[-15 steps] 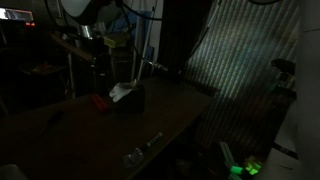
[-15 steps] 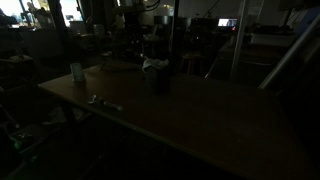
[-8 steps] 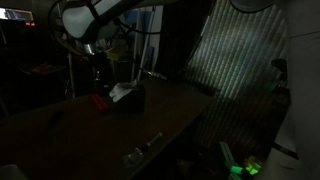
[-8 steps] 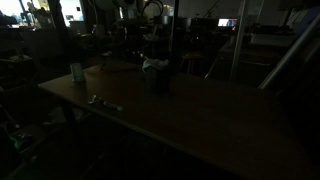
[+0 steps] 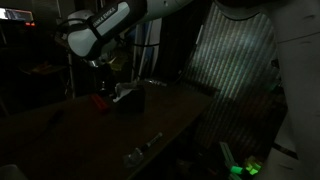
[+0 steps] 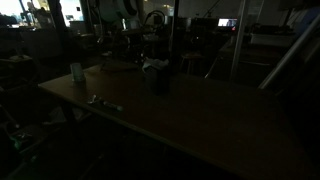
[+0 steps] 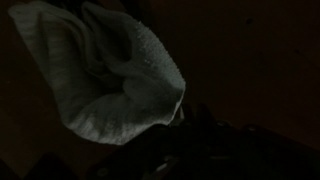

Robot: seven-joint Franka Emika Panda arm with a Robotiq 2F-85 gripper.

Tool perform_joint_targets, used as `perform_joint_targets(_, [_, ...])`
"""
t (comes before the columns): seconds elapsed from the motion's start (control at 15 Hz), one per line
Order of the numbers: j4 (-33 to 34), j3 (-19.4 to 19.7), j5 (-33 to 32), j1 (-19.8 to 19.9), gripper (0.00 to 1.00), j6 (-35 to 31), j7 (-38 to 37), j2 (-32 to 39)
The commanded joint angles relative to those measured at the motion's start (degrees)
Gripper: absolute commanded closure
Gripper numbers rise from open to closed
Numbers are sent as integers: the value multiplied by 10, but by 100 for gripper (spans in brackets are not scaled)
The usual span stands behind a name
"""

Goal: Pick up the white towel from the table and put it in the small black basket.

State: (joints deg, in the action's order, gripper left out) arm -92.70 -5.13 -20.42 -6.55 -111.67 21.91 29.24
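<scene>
The scene is very dark. The white towel (image 5: 122, 91) lies bunched in the top of the small black basket (image 5: 132, 102) on the table; both also show in an exterior view, the towel (image 6: 152, 66) on the basket (image 6: 158, 81). In the wrist view the towel (image 7: 110, 75) fills the upper left, close to the camera. My gripper (image 5: 102, 76) hangs just above and beside the basket. Its jaws are lost in the dark at the bottom of the wrist view, so I cannot tell whether they are open or shut.
A red object (image 5: 100, 101) lies beside the basket. A pale cup (image 6: 77, 72) stands near the table's corner, and small metal items (image 5: 142, 148) lie near its front edge. A corrugated panel (image 5: 235, 50) stands beyond the table.
The arm has swung into view from above and come down toward the basket. The towel and basket have not moved.
</scene>
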Motion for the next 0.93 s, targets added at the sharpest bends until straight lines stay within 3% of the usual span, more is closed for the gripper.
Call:
perform_joint_targets(0.0, [3,-1,-35,-10,55,-3,25,-17])
perform_joint_targets(0.47, [-6,-18,-69,-26,2,-24,67,-40])
perform_joint_targets(0.87, [-2,-6,-119,-29,0,-20,94,-28])
